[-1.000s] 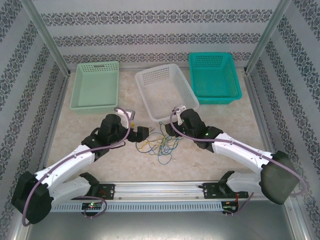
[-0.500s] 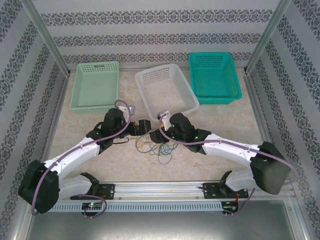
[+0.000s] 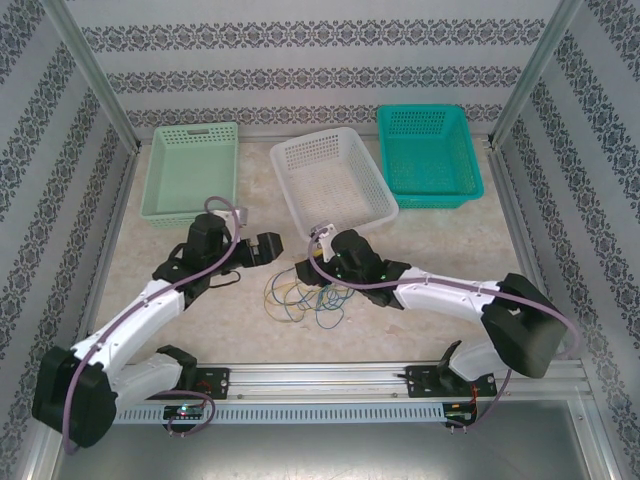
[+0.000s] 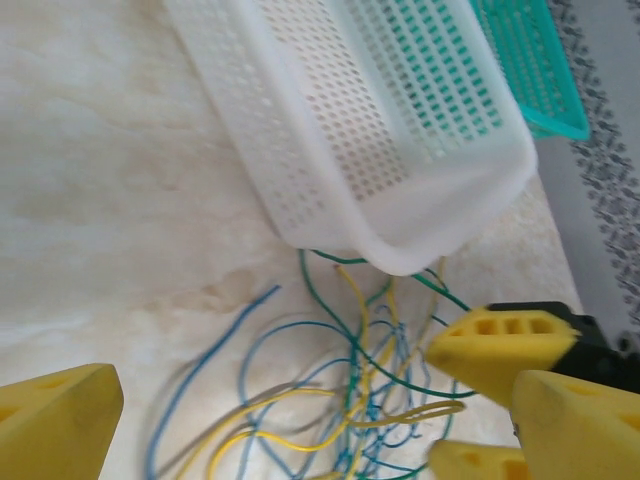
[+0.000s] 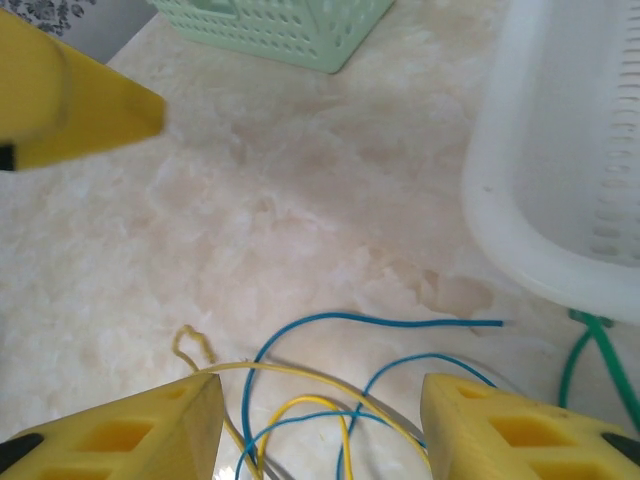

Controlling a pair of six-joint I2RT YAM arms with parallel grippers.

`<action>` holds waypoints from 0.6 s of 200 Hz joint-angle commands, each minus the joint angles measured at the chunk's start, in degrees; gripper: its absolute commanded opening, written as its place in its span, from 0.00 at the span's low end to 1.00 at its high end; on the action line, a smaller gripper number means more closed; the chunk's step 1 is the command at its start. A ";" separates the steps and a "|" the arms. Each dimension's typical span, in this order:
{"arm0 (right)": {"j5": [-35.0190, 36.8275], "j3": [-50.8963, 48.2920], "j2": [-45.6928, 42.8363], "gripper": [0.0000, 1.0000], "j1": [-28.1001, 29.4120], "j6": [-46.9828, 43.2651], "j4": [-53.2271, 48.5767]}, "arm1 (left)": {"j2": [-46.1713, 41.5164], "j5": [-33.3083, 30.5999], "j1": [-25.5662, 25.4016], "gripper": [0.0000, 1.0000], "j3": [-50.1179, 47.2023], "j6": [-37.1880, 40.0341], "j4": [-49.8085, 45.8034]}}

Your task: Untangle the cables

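Right wrist view: right claw released, fingers straddling the cables, which sprawl tangled on the worktop just ahead, by the white basket. Left claw, spread wide, hovers leftward, apart; right arm is nearer.

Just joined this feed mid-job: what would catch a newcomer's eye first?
A tangle of yellow, blue and green cables lies on the table, just in front of the white basket. The right gripper hangs open over its strands; the left gripper, wide open, sits at the tangle's left.
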 commanded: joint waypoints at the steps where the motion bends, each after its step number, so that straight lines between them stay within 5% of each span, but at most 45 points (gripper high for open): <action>1: 2.99 -1.82 -2.58 0.57 -1.18 0.75 -3.61 | -2.98 -2.44 0.95 1.00 0.49 4.73 -11.27; 35: 2.51 -2.21 -3.27 0.57 -2.83 2.09 -5.41 | -5.66 -0.50 0.91 0.99 -3.45 2.14 -11.54; 77: 3.13 -2.14 -3.74 0.58 -3.86 1.96 -6.23 | -6.22 2.32 0.82 0.87 -7.27 3.48 -14.00; 120: 2.39 -2.52 -4.85 0.59 -5.13 1.34 -6.39 | -3.39 3.63 -0.98 0.87 -9.69 5.19 -7.21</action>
